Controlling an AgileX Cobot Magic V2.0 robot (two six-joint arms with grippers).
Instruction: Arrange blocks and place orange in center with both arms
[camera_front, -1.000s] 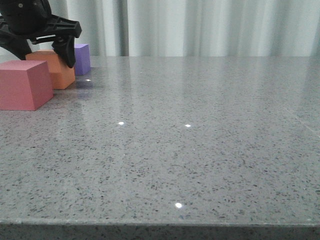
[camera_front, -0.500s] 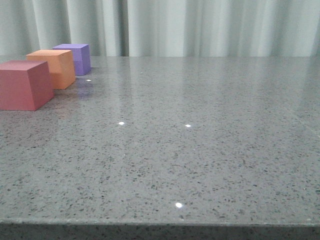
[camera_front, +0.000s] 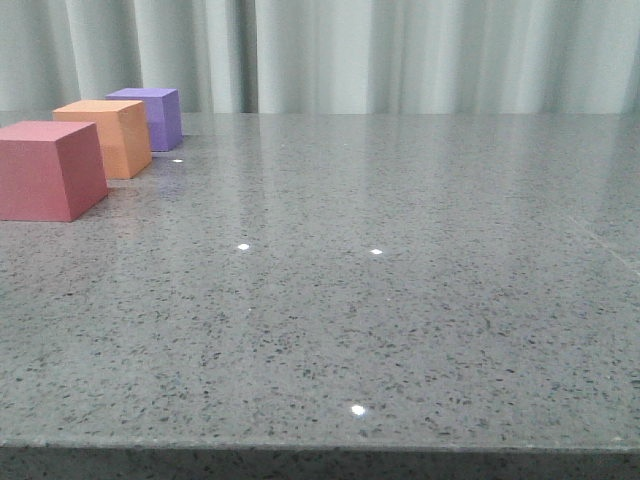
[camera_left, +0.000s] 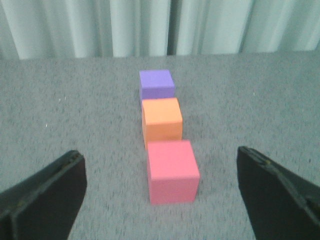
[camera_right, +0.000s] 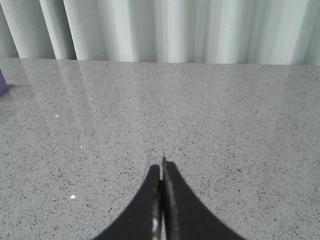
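Three cubes stand in a line at the table's left. The pinkish-red cube is nearest, the orange cube is in the middle, the purple cube is farthest. In the left wrist view the same line shows: pinkish-red cube, orange cube, purple cube. My left gripper is open and empty, its jaws far apart, drawn back from the pinkish-red cube. My right gripper is shut and empty over bare table. Neither gripper shows in the front view.
The grey speckled table runs back to pale curtains. A purple sliver of the far cube shows at the edge of the right wrist view.
Earlier my left gripper stood over the orange cube in the front view. It has since left that view; the three cubes stay in their line.
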